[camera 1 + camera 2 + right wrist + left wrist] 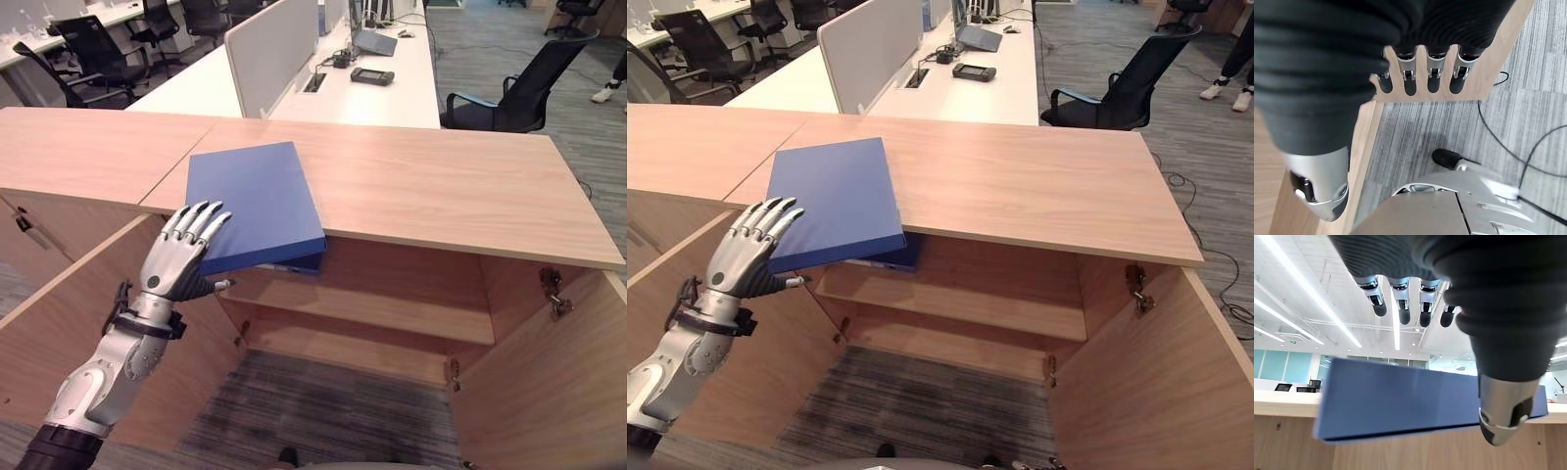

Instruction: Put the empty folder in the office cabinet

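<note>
The fingers [201,223] of the left hand [181,257] are spread straight, held just above the blue folder [257,202] at its seven o'clock corner, gripping nothing. The folder's long axis runs twelve to six, overhanging the worktop [441,186] above the open cabinet [367,313]. The right hand [1415,83] hangs relaxed, empty.

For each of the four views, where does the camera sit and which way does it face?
Left eye, head: down at blue folder overhanging the wooden cabinet top; left hand hovers by it.
Right eye: same scene, slightly offset.
Left wrist: up along open fingers at the folder's edge, ceiling lights.
Right wrist: down past the right hand at grey carpet, cabinet door.
</note>
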Controlling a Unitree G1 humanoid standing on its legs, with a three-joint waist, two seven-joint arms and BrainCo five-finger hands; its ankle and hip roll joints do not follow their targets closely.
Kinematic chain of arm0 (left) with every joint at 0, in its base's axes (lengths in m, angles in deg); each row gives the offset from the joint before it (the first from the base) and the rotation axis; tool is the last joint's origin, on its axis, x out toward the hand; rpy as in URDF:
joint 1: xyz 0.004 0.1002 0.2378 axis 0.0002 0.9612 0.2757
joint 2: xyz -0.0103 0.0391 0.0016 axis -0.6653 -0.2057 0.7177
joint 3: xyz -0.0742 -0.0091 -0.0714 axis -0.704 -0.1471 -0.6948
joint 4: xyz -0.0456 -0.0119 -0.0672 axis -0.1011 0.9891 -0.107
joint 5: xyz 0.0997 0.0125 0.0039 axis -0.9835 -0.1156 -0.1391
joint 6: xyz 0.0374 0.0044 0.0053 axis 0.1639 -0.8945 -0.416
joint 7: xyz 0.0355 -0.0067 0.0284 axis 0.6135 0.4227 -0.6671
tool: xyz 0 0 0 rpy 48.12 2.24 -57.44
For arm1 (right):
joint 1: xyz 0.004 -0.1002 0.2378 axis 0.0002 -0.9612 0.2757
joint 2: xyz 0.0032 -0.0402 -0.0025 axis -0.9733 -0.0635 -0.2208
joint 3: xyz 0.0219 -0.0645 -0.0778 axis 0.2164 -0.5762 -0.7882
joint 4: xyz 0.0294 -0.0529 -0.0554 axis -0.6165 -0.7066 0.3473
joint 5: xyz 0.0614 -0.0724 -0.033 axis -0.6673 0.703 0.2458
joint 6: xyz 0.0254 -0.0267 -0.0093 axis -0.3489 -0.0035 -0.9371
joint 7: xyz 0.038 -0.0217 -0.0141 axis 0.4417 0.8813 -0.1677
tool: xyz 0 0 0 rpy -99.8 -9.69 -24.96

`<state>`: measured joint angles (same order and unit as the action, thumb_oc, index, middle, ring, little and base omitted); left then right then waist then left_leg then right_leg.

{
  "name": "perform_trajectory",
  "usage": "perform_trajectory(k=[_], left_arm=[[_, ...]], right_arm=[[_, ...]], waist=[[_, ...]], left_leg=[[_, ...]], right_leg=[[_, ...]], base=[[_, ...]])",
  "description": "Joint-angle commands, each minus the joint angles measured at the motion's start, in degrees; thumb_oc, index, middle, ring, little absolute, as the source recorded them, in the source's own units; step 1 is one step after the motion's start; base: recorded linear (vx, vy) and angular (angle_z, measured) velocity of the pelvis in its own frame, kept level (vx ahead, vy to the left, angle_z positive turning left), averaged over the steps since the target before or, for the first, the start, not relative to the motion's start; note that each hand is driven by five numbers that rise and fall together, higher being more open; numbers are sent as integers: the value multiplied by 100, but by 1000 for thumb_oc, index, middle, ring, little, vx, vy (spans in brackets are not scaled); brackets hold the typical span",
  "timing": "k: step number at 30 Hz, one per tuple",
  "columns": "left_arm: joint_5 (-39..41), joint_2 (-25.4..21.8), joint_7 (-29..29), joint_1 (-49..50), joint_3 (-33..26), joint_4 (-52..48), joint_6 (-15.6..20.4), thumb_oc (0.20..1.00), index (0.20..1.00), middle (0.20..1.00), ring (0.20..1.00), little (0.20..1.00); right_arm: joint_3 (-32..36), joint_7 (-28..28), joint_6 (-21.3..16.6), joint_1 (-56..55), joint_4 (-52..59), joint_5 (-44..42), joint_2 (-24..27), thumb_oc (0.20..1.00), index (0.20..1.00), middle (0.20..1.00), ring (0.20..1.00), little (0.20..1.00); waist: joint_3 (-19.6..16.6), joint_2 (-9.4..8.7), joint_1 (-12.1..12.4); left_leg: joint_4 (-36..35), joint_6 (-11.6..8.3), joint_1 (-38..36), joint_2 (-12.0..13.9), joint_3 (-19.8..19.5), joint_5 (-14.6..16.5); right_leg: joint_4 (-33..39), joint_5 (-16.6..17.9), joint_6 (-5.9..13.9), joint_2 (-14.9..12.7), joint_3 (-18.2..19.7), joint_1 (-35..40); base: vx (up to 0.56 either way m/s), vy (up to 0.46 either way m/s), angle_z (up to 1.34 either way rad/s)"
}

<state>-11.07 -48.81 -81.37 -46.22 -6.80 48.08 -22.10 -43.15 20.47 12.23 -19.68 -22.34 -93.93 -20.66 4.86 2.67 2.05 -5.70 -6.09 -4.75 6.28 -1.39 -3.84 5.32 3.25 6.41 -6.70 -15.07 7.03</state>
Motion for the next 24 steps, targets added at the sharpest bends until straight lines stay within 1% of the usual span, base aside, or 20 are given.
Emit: perform_trajectory(k=[1,24], left_arm=[[-231,-208,-59,-607,-1,-4,-30,1000,1000,1000,1000,1000],[-432,-135,-11,-948,399,423,-182,1000,1000,1000,1000,1000]], right_arm=[[13,-59,29,349,-151,-79,152,1000,1000,1000,1000,1000],[32,-76,73,369,-216,-58,156,1000,1000,1000,1000,1000]], waist=[[218,-136,-29],[209,-127,-98]], left_leg=[[70,-70,-77,-21,334,394],[70,-43,-116,-24,417,424]], right_leg=[[-233,-731,267,-15,257,194],[-207,-703,288,-35,342,180]], base=[[-2,5,-6],[3,3,-2]])
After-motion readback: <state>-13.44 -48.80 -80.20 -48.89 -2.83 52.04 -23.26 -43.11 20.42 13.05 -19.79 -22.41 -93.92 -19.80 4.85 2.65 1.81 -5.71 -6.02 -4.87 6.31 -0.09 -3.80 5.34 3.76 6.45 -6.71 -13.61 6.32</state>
